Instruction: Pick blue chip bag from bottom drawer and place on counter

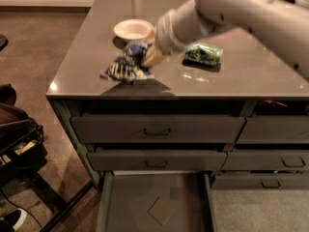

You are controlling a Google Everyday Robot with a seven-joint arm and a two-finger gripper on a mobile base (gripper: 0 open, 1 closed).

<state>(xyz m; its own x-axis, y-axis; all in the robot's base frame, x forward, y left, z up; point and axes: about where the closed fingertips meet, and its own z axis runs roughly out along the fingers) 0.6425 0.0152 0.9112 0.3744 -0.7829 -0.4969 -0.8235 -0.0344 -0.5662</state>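
The blue chip bag is dark-blue crinkled foil with white lettering. It hangs just over the left front part of the grey-brown counter and casts a dark shadow below it. My gripper is at the bag's right edge and is shut on it. The white arm reaches in from the upper right. The bottom drawer is pulled open below, and its flat grey floor is bare except for a faint square mark.
A white bowl sits on the counter just behind the bag. A crushed green can lies to the right of the gripper. Two closed upper drawers have pull handles. Dark bags and cables stand on the floor at left.
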